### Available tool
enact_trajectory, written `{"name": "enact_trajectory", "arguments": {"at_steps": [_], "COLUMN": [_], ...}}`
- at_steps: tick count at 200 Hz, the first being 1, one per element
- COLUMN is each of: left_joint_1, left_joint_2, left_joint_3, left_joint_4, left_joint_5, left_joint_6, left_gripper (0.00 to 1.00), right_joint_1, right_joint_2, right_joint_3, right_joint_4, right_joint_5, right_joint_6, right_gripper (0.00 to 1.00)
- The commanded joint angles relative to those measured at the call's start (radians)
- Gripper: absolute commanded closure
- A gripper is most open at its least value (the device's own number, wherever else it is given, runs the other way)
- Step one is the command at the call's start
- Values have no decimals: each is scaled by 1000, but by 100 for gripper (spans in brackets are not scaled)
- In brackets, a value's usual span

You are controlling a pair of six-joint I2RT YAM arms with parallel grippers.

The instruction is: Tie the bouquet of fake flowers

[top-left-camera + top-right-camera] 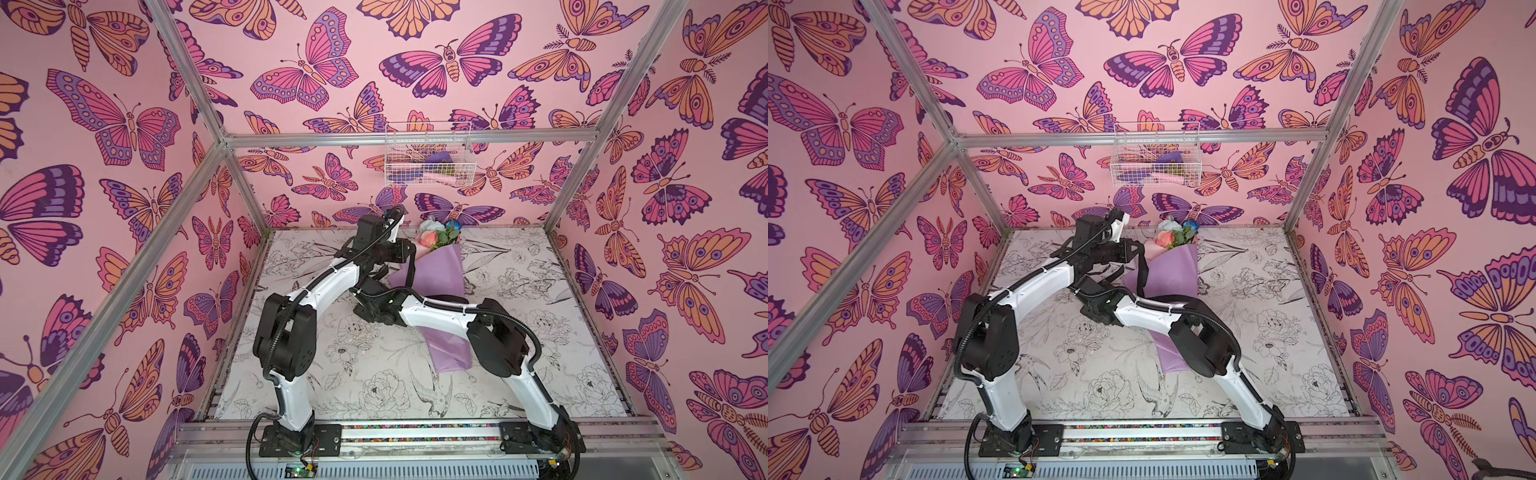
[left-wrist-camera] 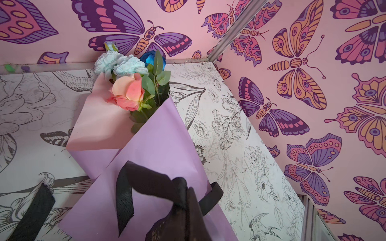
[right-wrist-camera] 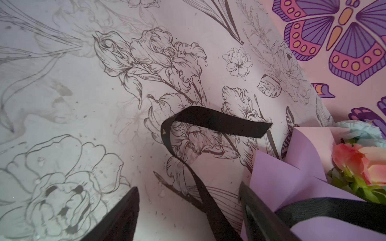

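Nearest, at the front edge of the desk [image 1: 519, 332], my two arms rose from their bases and bent inward toward the middle. My right arm crossed above the tail of the bouquet of fake flowers [image 1: 436, 270]. The bouquet lay on the desk a little right of centre, with its tail toward the front and its blooms toward the back wall [image 1: 311, 199].

My right jaws stood apart, low over the desk just beside the bouquet. The black ribbon [image 3: 219, 123] ran up between their two fingers [image 3: 125, 217], curled in a loop above the printed surface and ended in a free cut end. Whether it brushed either finger I could not tell from that angle.

A little farther back, my left jaws were closed together on a bunched fold of the ribbon above the lilac wrap [image 2: 158, 141]. One loop hung down over the paper, and another strip lay on the desk beside it.

Beyond the wrap's open mouth stood the peach rose [image 2: 127, 91], then the pale blue blooms [image 2: 125, 66] and the deep blue bloom [image 2: 148, 59], close to the back wall. Farthest off, a white wire basket [image 1: 405, 164] hung on that wall.
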Motion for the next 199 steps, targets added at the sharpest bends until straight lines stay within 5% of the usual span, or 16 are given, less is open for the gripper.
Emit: {"name": "enact_trajectory", "arguments": {"at_steps": [1,62,70,91,118,199], "left_joint_1": [6,6,6,6,11,54], "left_joint_2": [18,8,9,11,9,-12], "left_joint_3": [19,9,8,6,1,-47], "left_joint_4": [-9,-8,-7,-5,-1,58], "left_joint_5": [29,41,40,36,30,62], "left_joint_6": [-9,-11,-12,-14,-15,-62], "left_gripper": [100,100,100,100,100,100], "right_joint_1": [-21,-63,-67,-63,-33,166], "right_joint_2": [64,195,204,194,114,-230], "right_joint_3": [80,228,236,233,173,-144], "right_joint_4": [-52,-148,-154,-161,-150,9], "right_joint_5": [-69,-142,-144,-128,-113,-20], "right_joint_6": [-40,-30,-33,-45,-80,-168], "right_gripper": [23,26,35,79,96,100]}}
